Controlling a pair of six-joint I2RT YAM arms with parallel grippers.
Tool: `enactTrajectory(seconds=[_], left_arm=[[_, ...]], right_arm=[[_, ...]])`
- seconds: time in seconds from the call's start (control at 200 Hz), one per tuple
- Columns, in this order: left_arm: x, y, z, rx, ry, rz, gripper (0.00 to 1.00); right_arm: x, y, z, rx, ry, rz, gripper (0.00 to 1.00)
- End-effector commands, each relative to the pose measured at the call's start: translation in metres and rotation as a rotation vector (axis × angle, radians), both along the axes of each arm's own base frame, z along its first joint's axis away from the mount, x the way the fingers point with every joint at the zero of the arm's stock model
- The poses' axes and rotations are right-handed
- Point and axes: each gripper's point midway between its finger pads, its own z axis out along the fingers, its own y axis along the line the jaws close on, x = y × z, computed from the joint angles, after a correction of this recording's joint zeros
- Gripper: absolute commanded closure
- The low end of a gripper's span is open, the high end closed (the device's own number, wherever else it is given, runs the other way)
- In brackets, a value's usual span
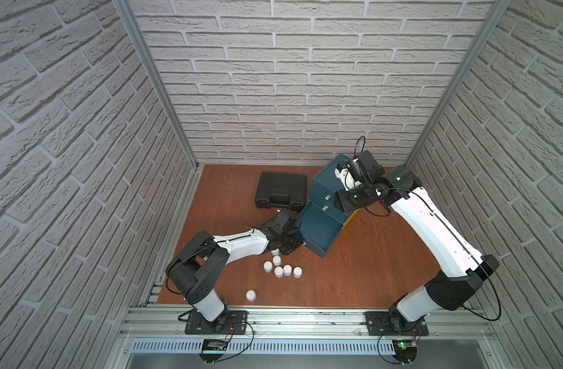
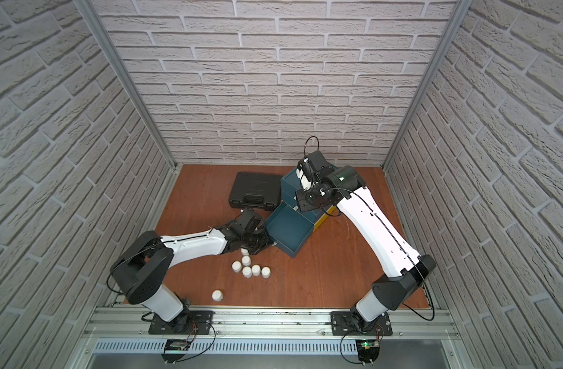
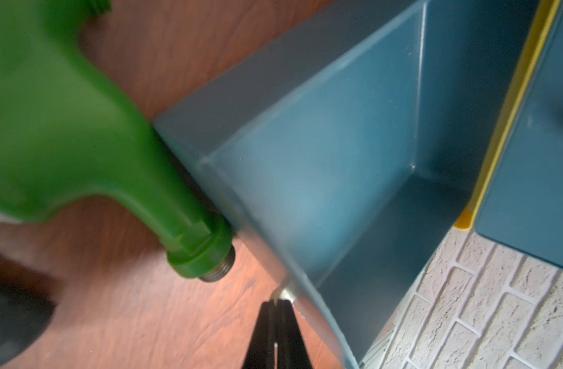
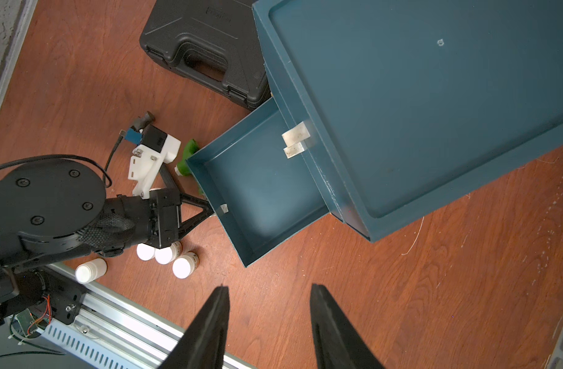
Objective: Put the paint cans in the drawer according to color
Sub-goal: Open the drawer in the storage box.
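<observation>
Several white paint cans [image 1: 280,266] [image 2: 251,268] [image 4: 165,254] stand clustered on the wooden floor, and a lone one [image 1: 251,295] [image 2: 217,295] [image 4: 90,271] stands nearer the front rail. The teal drawer [image 1: 318,230] [image 2: 289,228] [image 3: 369,159] [image 4: 261,198] is pulled out of its cabinet [image 1: 324,182] [image 4: 433,96] and holds nothing. My left gripper [image 1: 299,244] [image 2: 269,244] [image 3: 275,303] [image 4: 214,211] is shut on the small silver handle tab [image 3: 286,292] [image 4: 224,209] on the drawer's front. My right gripper [image 4: 270,287] hangs open above the floor beside the cabinet, with nothing between its fingers.
A green spray gun [image 3: 66,127] [image 4: 190,150] lies against the drawer's outer wall, close to my left wrist. A closed black case [image 1: 281,190] [image 2: 254,193] [image 4: 206,48] lies behind the drawer. A yellow strip [image 1: 352,219] [image 3: 510,111] borders the cabinet. Brick walls enclose the floor.
</observation>
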Motion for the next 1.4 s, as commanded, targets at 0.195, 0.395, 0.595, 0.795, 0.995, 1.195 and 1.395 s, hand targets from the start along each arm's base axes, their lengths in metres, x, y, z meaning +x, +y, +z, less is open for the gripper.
enactTrajectory(seconds=[0.195, 0.395, 0.595, 0.795, 0.995, 1.195, 1.395], left_arm=[[-0.002, 0.006, 0.002, 0.035, -0.009, -0.027, 1.0], [0.016, 0.007, 0.008, 0.051, -0.035, -0.023, 1.0], [0.032, 0.004, 0.016, 0.038, -0.055, -0.026, 1.0], [0.033, 0.001, 0.016, 0.038, -0.052, -0.034, 1.0], [0.03, 0.011, 0.03, 0.069, -0.074, -0.02, 0.51], [0.027, 0.038, 0.073, 0.106, -0.149, 0.016, 0.45], [0.018, 0.103, 0.107, 0.153, -0.169, 0.102, 0.46]], right_arm=[[0.003, 0.007, 0.006, 0.04, -0.018, 0.016, 0.53], [0.002, 0.007, 0.005, 0.039, -0.016, 0.017, 0.53], [0.002, 0.006, 0.004, 0.036, -0.014, 0.017, 0.53], [0.002, 0.006, 0.003, 0.035, -0.012, 0.02, 0.5], [-0.002, 0.011, 0.004, 0.04, -0.013, 0.041, 0.46], [-0.02, 0.036, 0.004, 0.077, -0.034, 0.136, 0.45], [-0.064, 0.086, -0.027, 0.073, -0.014, 0.339, 0.43]])
